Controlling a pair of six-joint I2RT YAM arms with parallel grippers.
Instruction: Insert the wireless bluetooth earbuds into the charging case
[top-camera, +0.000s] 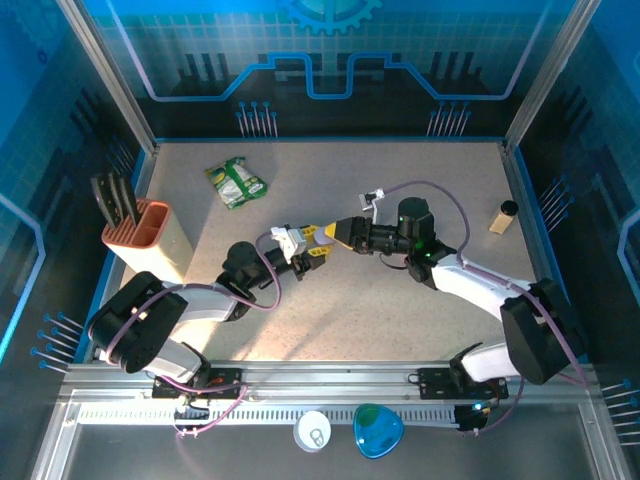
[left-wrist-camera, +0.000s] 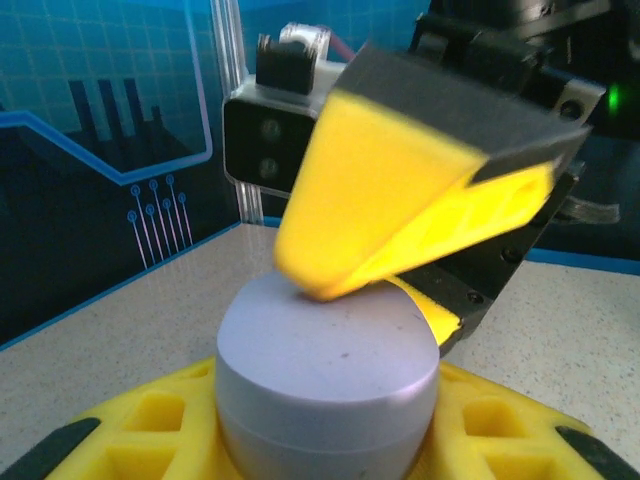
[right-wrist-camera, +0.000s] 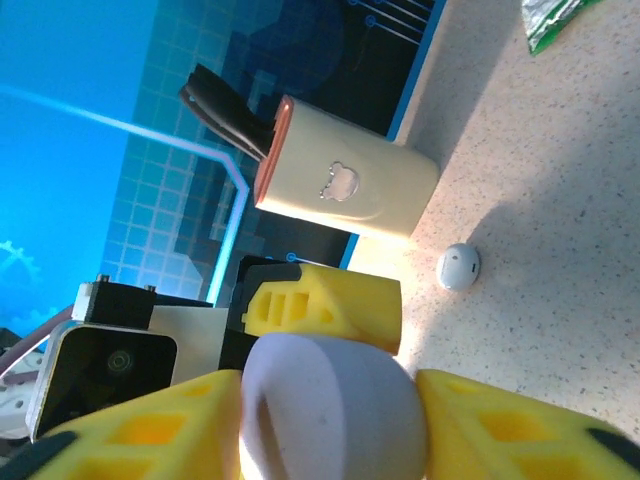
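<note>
Left gripper (top-camera: 312, 249) holds the lavender charging case (left-wrist-camera: 328, 385) in a narrow grip between its yellow fingers, above the middle of the table (top-camera: 320, 170). Toward the left, a small white earbud (right-wrist-camera: 458, 267) lies on the table, near the cream knife block (right-wrist-camera: 345, 185) but apart from it. Right gripper (top-camera: 331, 238) faces it from the right; its fingers press on both sides of the same case.

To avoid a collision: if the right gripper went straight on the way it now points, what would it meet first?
The lavender case, which sits between the fingers of the right gripper and seems to touch them. Directly behind it comes the left gripper, which holds the case.
</note>
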